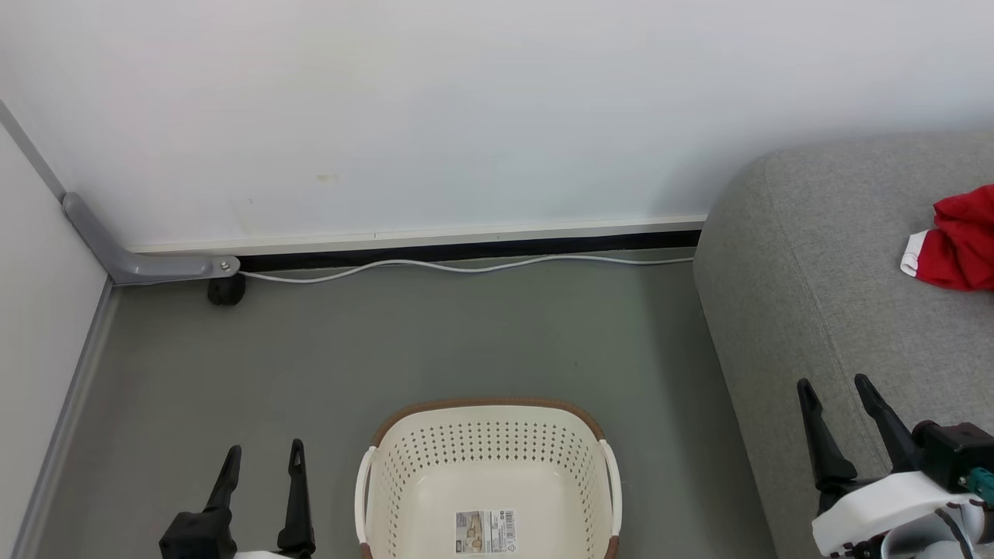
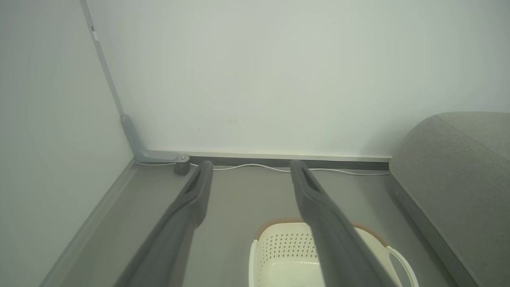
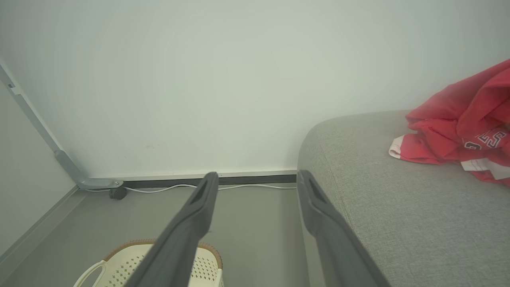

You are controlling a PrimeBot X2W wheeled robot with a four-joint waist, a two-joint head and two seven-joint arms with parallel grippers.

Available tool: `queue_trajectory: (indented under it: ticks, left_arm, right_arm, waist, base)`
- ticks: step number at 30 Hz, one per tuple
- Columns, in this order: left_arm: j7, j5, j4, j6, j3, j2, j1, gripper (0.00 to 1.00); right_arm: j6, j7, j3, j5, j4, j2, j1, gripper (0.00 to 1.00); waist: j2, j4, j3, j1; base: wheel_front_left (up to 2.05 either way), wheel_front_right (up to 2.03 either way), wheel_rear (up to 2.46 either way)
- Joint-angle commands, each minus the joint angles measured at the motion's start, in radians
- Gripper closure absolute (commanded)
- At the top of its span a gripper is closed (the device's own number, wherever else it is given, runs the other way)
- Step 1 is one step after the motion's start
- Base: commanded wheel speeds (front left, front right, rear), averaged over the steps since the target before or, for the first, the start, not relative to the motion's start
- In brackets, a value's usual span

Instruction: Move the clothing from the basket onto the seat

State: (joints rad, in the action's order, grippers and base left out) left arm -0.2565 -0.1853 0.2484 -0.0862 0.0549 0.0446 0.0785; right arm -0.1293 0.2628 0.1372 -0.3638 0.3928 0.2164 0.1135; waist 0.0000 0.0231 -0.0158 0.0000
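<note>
The cream basket (image 1: 485, 466) stands on the floor at the bottom centre, holding no garments, with a paper label on its bottom. Red clothing (image 1: 959, 241) with white trim lies bunched on the grey seat (image 1: 823, 295) at the right; its white lettering shows in the right wrist view (image 3: 466, 123). My left gripper (image 1: 260, 458) hangs open to the left of the basket, holding nothing. Over the seat's front part my right gripper (image 1: 835, 392) is open and holds nothing as well. The basket rim (image 2: 279, 227) (image 3: 135, 245) shows below both grippers' fingers.
A white cable (image 1: 466, 265) runs along the dark baseboard at the back wall. A grey bracket (image 1: 140, 260) and a small black wheel (image 1: 227, 289) sit in the left corner. Grey floor lies between basket, wall and seat.
</note>
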Motion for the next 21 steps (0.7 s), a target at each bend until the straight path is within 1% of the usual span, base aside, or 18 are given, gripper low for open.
queue_trajectory:
  ticks: [1, 9, 11, 12, 15, 18, 21]
  left_arm:
    - [-0.005, -0.003, -0.031, -0.003, -0.026, 0.006, -0.020, 0.00]
    - [-0.005, -0.004, -0.022, 0.002, -0.026, 0.006, -0.022, 0.00]
    - [-0.005, -0.029, -0.020, 0.013, -0.027, 0.006, -0.022, 0.00]
    - [0.000, -0.027, 0.004, 0.010, 0.001, -0.001, 0.000, 1.00]
    - [0.001, -0.028, 0.043, 0.010, 0.001, -0.006, 0.005, 1.00]
    - [0.013, -0.060, 0.046, 0.015, -0.006, -0.006, -0.003, 1.00]
    - [0.022, -0.094, 0.044, 0.020, -0.011, -0.006, -0.007, 1.00]
  right_arm:
    - [-0.001, -0.001, 0.014, 0.009, -0.023, 0.009, 0.012, 0.00]
    - [-0.001, -0.001, 0.007, 0.011, -0.024, 0.012, 0.016, 0.00]
    - [-0.001, -0.001, 0.006, 0.011, -0.025, 0.013, 0.016, 0.00]
    - [0.000, 0.000, -0.006, 0.003, 0.002, -0.003, -0.001, 1.00]
    - [0.000, 0.000, 0.002, 0.003, 0.033, -0.023, -0.020, 1.00]
    - [0.000, -0.009, -0.004, -0.027, 0.029, -0.026, -0.019, 1.00]
    - [0.000, -0.019, -0.010, -0.057, 0.024, -0.030, -0.020, 1.00]
  waist:
    - [0.0000, 0.001, 0.000, 0.0000]
    - [0.0000, 0.002, 0.002, 0.0000]
    - [0.0000, 0.001, 0.003, 0.0000]
    - [0.0000, 0.002, 0.003, 0.0001]
    - [0.0000, 0.002, 0.003, 0.0000]
    - [0.0000, 0.001, 0.003, 0.0003]
    - [0.0000, 0.000, 0.005, 0.0021]
  base:
    - [0.00, 0.00, 0.00]
    - [0.00, 0.00, 0.00]
    - [0.00, 0.00, 0.00]
    - [0.00, 0.00, 0.00]
    - [0.00, 0.00, 0.00]
    - [0.00, 0.00, 0.00]
    - [0.00, 0.00, 0.00]
